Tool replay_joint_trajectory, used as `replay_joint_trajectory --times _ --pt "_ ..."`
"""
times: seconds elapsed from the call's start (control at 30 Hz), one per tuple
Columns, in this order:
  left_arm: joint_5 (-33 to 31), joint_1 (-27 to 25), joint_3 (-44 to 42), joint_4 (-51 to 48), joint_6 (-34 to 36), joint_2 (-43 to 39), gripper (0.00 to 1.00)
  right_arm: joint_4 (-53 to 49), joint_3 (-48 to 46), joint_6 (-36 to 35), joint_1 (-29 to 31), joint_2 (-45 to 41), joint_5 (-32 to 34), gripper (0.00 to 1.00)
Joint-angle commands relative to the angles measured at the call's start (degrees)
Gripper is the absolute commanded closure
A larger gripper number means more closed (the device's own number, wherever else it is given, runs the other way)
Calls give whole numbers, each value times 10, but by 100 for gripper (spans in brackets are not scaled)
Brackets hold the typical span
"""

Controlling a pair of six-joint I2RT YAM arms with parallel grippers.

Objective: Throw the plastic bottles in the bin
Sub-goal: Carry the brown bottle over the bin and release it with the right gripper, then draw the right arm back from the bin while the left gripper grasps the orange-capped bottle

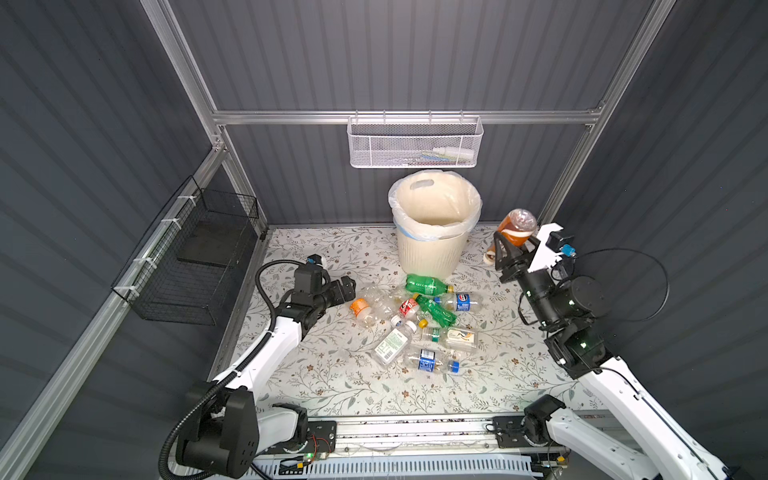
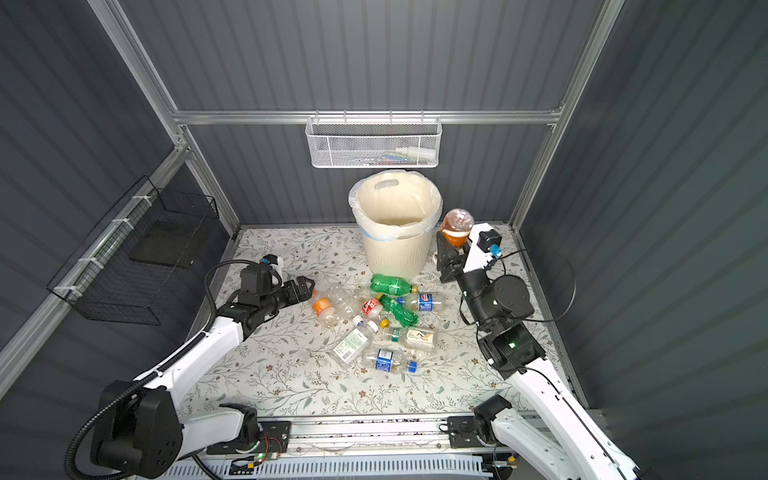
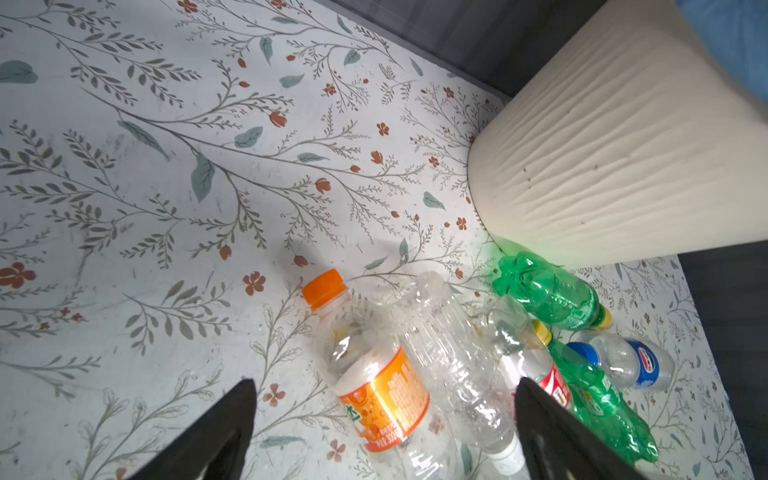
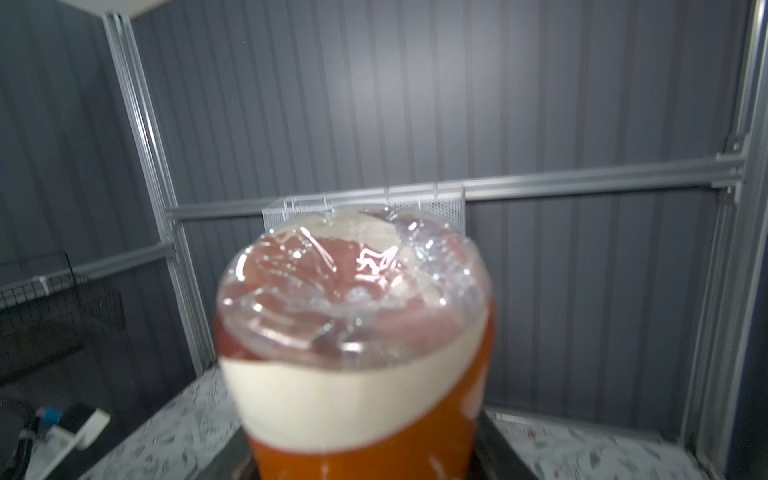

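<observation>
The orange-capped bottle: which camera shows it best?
The left wrist view: the orange-capped bottle lies close up, cap and label clear. Both top views show the bottle small. The right wrist view misses it.

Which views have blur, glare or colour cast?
Right wrist view: orange-label bottle fills the lower middle, out of focus, glints on its clear base. Left wrist view: sharp, green cast on the bin beside the green bottle. Both top views: sharp, evenly lit.

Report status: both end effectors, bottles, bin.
Right end effector shut on orange-and-cream bottle, beside bin. Left end effector open, at the bottle pile. Bin mouth unobstructed.
</observation>
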Motion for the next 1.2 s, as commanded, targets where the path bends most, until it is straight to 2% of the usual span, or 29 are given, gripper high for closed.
replay_joint_trajectory --times 0.0,0.1,0.17,0.2,0.23,0.3,0.57,0.83,1.17 --pt "-19 -12 -24 -13 -21 -20 3 43 128 1 -27 100 -69 49" --pt "-22 -16 -36 -10 -30 -29 3 -66 317 33 -42 261 -82 51" --pt "-18 -17 -38 -14 -30 -28 2 -203 477 38 -47 371 -88 44" --pt "-17 -17 -38 -19 -29 -26 1 -283 543 41 -51 420 -92 35" --pt "-17 -18 -40 -21 -30 -27 1 -325 594 44 -55 454 -105 18" --pt "-16 -18 -49 -17 -33 -32 0 -357 624 60 -60 484 -93 1" --pt "-6 -18 -46 -10 -26 -7 0 -320 544 99 -98 430 -107 1" --pt "-3 -19 -38 4 -52 34 1 -294 452 128 -135 369 -118 1" --pt "-4 -31 3 -6 -70 100 4 -254 298 179 -185 290 -139 1"
